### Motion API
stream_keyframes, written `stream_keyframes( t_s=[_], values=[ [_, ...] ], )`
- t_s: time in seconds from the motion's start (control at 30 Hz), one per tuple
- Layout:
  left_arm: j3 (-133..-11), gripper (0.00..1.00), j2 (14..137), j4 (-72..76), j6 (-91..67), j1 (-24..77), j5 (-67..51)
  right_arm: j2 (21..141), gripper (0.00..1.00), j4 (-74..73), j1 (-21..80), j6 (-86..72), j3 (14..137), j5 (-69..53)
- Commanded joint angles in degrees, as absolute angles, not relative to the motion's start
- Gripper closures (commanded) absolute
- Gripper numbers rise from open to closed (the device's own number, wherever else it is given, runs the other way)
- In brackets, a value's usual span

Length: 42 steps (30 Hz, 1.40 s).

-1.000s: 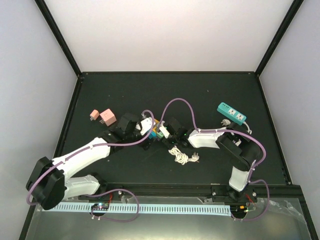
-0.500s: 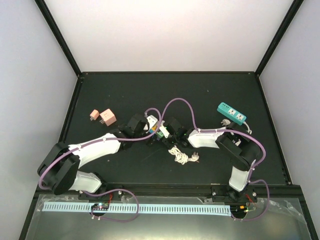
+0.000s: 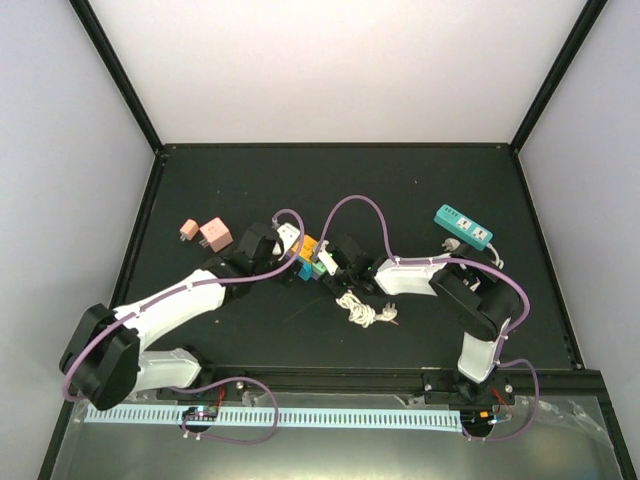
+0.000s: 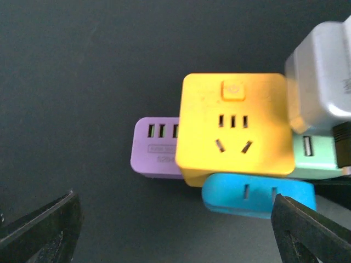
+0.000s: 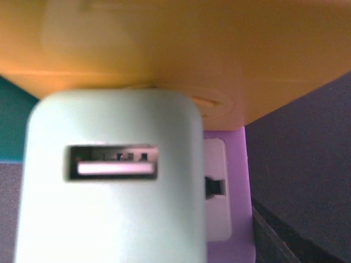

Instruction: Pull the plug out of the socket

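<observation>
A yellow cube socket (image 3: 306,247) lies mid-table with adapters plugged into its sides. The left wrist view shows its face (image 4: 235,126), a purple adapter (image 4: 154,148) on the left, a blue one (image 4: 258,194) below, a pale green USB plug (image 4: 315,156) on the right and a grey-white part of my right gripper at top right. My left gripper (image 3: 290,256) is open just left of the cluster, touching nothing (image 4: 175,233). My right gripper (image 3: 334,266) is at the green plug (image 3: 320,266), which fills its view (image 5: 112,175). Only one finger (image 5: 299,241) shows, so its grip is unclear.
A coiled white cord (image 3: 366,313) lies just in front of the right gripper. A teal power strip (image 3: 462,227) sits at the back right. Two pink cube adapters (image 3: 206,233) sit at the left. Black frame rails border the table.
My left arm swung in towards the cluster, then drew back left. The yellow socket now shows more plainly. The right arm has not moved.
</observation>
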State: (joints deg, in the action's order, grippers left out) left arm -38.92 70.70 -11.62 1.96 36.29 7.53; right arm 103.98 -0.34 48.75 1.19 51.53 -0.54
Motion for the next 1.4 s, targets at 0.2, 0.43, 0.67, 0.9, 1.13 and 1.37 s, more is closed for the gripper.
stream_keyframes(
  t_s=[0.2, 0.43, 0.67, 0.9, 1.13, 1.37],
  values=[
    [-37.11, 0.05, 66.44, -11.08, 2.89, 37.3, 0.98, 107.17, 0.57, -2.28, 48.33, 0.54, 51.2, -0.82],
    [-38.68, 0.05, 72.72, -7.34, 0.22, 39.71, 3.31, 107.23, 0.57, -2.43, 48.34, 0.55, 51.41, -0.81],
    [-41.91, 0.04, 77.56, -6.92, -1.35, 42.09, 9.12, 107.41, 0.57, -2.63, 48.29, 0.34, 51.64, -0.57],
    [-43.24, 0.04, 79.49, -9.06, 0.06, 41.97, 17.72, 107.4, 0.57, -2.38, 48.2, 0.36, 51.33, -0.57],
    [-42.88, 0.05, 76.39, -14.31, 1.88, 41.58, 16.4, 107.58, 0.59, -2.37, 47.91, 0.14, 51.25, -0.7],
    [-42.27, 0.05, 73.86, -18.57, 4.4, 39.82, 14.13, 107.68, 0.59, -2.37, 47.37, 0.33, 51.17, -1.07]
  ],
)
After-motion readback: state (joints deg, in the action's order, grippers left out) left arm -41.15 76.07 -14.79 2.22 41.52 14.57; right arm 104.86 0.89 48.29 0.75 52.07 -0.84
